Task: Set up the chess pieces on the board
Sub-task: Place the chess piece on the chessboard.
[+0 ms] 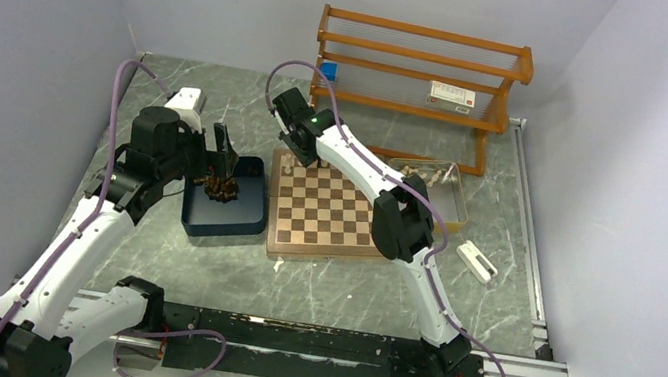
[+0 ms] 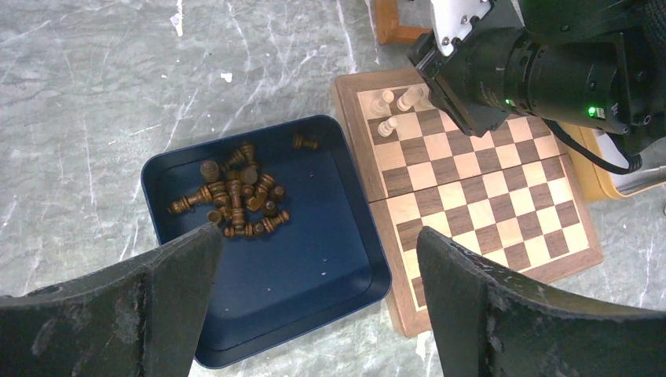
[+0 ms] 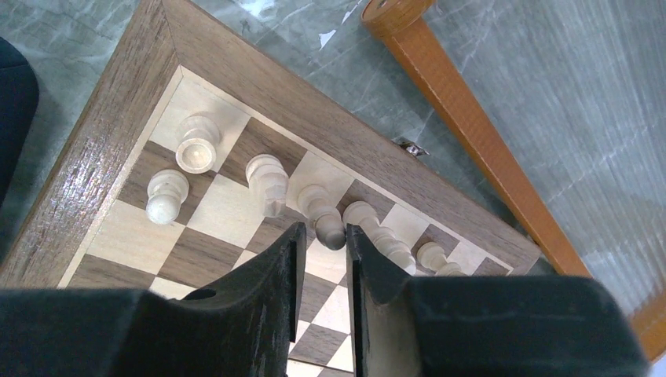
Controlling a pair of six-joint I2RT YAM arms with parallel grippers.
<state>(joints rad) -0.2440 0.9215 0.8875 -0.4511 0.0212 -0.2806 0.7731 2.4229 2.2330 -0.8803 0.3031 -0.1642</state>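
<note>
chess pieces (image 3: 267, 181) line board (image 3: 102, 149) edge; left tool (image 2: 320, 234) wide, empty; right tool (image 3: 325, 229), grip unclear.

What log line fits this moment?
left gripper: open above blue tray | dark pieces: in tray | right gripper: narrow gap at pale piece, board corner, grip unclear

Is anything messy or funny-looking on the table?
Yes. The dark chess pieces lie tumbled in a heap inside the blue tray, mostly on their sides, with one stray piece alone near the tray's far edge. The pale pieces on the board look upright.
</note>
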